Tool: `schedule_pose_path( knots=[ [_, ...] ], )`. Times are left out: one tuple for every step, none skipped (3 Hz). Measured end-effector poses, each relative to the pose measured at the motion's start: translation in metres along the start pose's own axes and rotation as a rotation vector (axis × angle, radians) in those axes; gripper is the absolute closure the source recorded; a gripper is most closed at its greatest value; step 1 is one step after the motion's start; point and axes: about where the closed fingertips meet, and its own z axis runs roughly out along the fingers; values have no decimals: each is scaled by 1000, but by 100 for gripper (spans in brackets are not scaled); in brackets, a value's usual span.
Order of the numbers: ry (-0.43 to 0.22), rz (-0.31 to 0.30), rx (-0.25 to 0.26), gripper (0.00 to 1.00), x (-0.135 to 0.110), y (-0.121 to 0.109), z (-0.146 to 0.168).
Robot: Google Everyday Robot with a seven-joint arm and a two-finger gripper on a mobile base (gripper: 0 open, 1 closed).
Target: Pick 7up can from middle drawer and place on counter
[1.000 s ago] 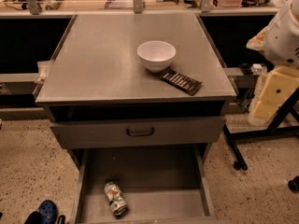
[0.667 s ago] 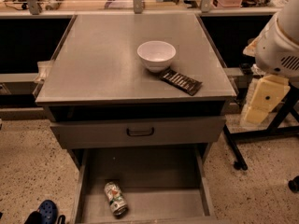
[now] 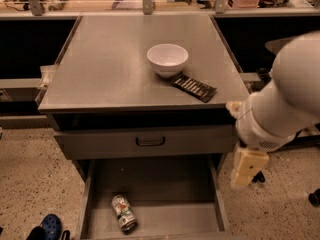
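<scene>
7up can lies on its side on the bare floor of the middle drawer, out toward 7 o'clock near the left wall. Its length runs roughly from 11 to 5 o'clock, and from my screen it sits exactly where it did a second ago. The drawer is pulled open below the closed drawer front with the black handle.

What has changed is the arm. The gripper was up at the right edge of view, level with the counter. It has since swung down and inward toward 8 o'clock. It now hangs at 3 o'clock of the open drawer, just outside the right wall and above the speckled floor, well apart from the can. I cannot tell whether it is open or closed.

On the counter, the white bowl stands about 2 o'clock from centre. The dark ribbed packet lies at the bowl's 4 o'clock, just beside its base. Neither has shifted. A blue shoe shows at the lower left corner.
</scene>
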Motion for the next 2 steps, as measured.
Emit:
schedule_pose_path(
  knots=[
    [5,2,-13,0,6,14,24],
    [40,-219,-204,0,-18,40,71]
  ],
)
